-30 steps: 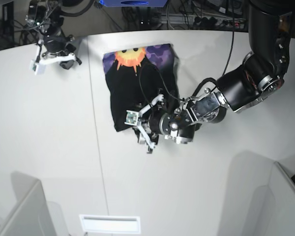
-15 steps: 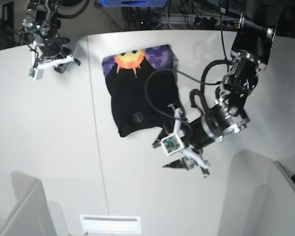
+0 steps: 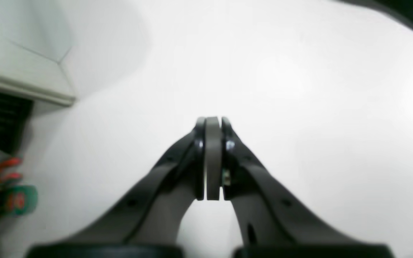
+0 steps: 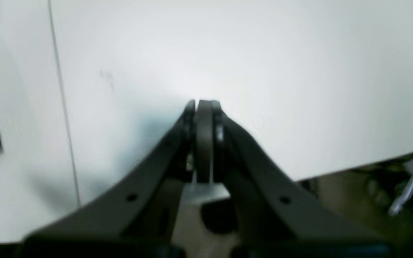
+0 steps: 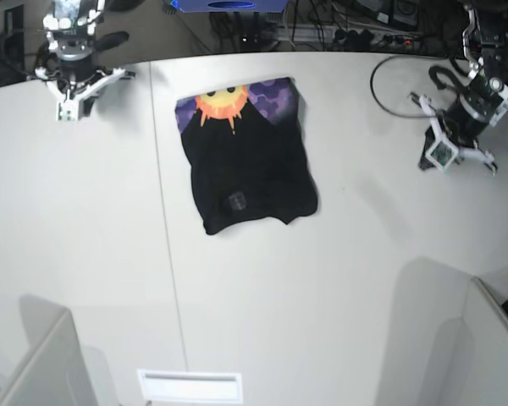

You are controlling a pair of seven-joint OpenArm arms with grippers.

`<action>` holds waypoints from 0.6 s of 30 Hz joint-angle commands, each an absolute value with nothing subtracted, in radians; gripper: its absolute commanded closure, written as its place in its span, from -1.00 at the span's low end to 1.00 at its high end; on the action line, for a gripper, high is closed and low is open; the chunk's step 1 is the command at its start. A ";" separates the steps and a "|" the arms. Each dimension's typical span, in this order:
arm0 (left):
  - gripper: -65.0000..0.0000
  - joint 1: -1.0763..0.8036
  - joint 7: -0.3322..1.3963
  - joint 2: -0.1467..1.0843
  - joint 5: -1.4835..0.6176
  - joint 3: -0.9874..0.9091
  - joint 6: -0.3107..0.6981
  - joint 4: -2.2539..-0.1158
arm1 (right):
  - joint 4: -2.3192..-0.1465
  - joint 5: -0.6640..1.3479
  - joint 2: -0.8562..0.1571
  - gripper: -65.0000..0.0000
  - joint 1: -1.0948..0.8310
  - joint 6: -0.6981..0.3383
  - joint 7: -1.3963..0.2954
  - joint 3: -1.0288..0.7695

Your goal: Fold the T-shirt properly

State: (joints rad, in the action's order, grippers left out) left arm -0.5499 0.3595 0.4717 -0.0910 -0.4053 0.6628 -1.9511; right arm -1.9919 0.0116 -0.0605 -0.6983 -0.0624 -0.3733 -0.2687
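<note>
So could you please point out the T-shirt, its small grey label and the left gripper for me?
T-shirt (image 5: 252,161), base view, on the plain black cloth at its middle.
grey label (image 5: 236,200), base view, on the label's centre.
left gripper (image 3: 212,123), left wrist view, at the closed fingertips.

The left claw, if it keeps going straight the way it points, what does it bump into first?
Probably just the bare white table. The left claw is shut and empty, and only tabletop shows past its tips. Depth is hard to judge.
</note>
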 commanded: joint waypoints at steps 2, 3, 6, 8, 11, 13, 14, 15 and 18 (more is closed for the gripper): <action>1.00 -0.705 0.214 0.481 -0.099 -0.453 0.667 -1.962 | -2.012 -0.038 -0.067 1.00 -0.746 -0.058 -0.285 -0.275; 1.00 -0.768 0.153 0.467 -0.099 -0.469 0.667 -1.957 | -2.012 -0.059 -0.067 1.00 -0.765 -0.058 -0.254 -0.277; 1.00 -0.926 0.002 0.407 -0.099 -0.513 0.667 -1.956 | -2.014 -0.113 -0.067 1.00 -0.843 -0.058 -0.194 -0.278; 1.00 -0.995 -0.022 0.377 -0.094 -0.530 0.667 -1.956 | -2.014 -0.148 -0.067 1.00 -0.888 -0.058 -0.189 -0.277; 1.00 -1.072 -0.018 0.351 -0.093 -0.532 0.667 -1.954 | -2.011 -0.206 -0.065 1.00 -0.957 -0.061 -0.213 -0.272; 1.00 -1.112 -0.018 0.335 -0.091 -0.519 0.667 -1.936 | -2.006 -0.225 -0.065 1.00 -0.980 -0.064 -0.277 -0.272; 1.00 -1.121 -0.018 0.328 -0.091 -0.513 0.667 -1.916 | -2.003 -0.220 -0.065 1.00 -0.983 -0.064 -0.326 -0.272; 1.00 -1.121 -0.019 0.325 -0.091 -0.495 0.667 -1.888 | -2.002 -0.220 -0.065 1.00 -0.984 -0.064 -0.386 -0.271; 1.00 -1.096 -0.028 0.325 -0.090 -0.432 0.667 -1.750 | -1.960 -0.219 -0.065 1.00 -0.972 -0.065 -0.524 -0.269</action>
